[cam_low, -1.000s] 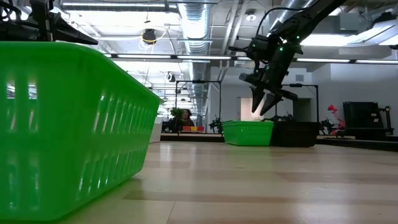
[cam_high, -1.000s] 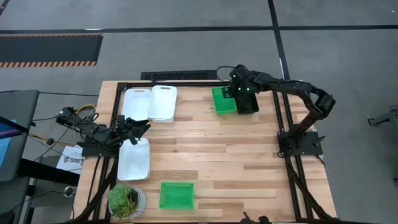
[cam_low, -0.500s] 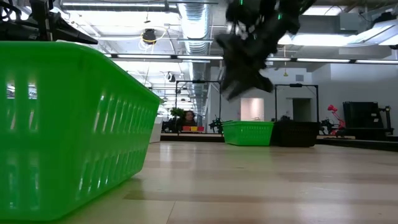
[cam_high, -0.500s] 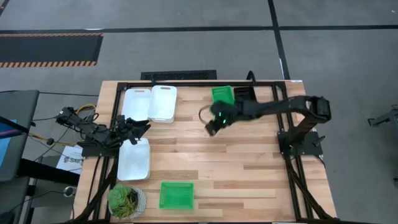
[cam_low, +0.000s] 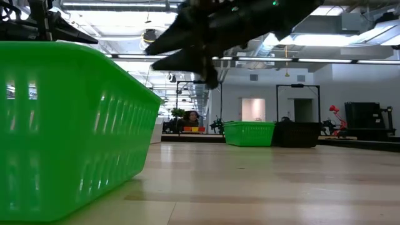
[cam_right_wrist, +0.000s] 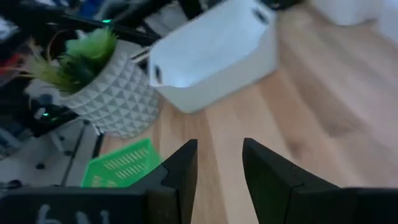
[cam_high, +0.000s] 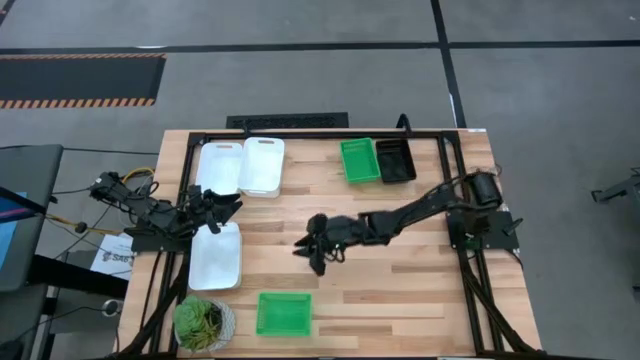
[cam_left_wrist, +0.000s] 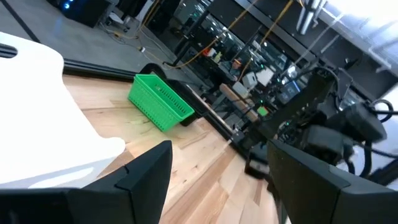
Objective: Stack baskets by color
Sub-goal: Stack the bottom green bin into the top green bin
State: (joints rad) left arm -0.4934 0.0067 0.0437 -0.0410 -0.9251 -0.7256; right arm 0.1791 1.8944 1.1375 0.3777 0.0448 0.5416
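Two white baskets (cam_high: pixel 222 167) (cam_high: pixel 263 165) stand side by side at the far left, and a third white basket (cam_high: pixel 216 255) lies nearer the left edge. One green basket (cam_high: pixel 359 160) sits at the far side next to a black basket (cam_high: pixel 395 160). Another green basket (cam_high: pixel 284 313) is at the near edge. My right gripper (cam_high: pixel 312 250) hovers open over the table's middle, nothing between its fingers (cam_right_wrist: pixel 186 167). It faces the near-left white basket (cam_right_wrist: pixel 211 56). My left gripper (cam_high: pixel 225 205) waits open at the left edge.
A potted green plant (cam_high: pixel 204 323) in a patterned grey pot (cam_right_wrist: pixel 109 93) stands at the near left corner beside the near green basket (cam_right_wrist: pixel 118 165). Bare wood lies across the table's middle and right (cam_high: pixel 420 290).
My right gripper has swung from above the far green and black baskets toward the table's near left, out over the middle, rising a little and tipping from pointing down to nearly level. No basket has moved.
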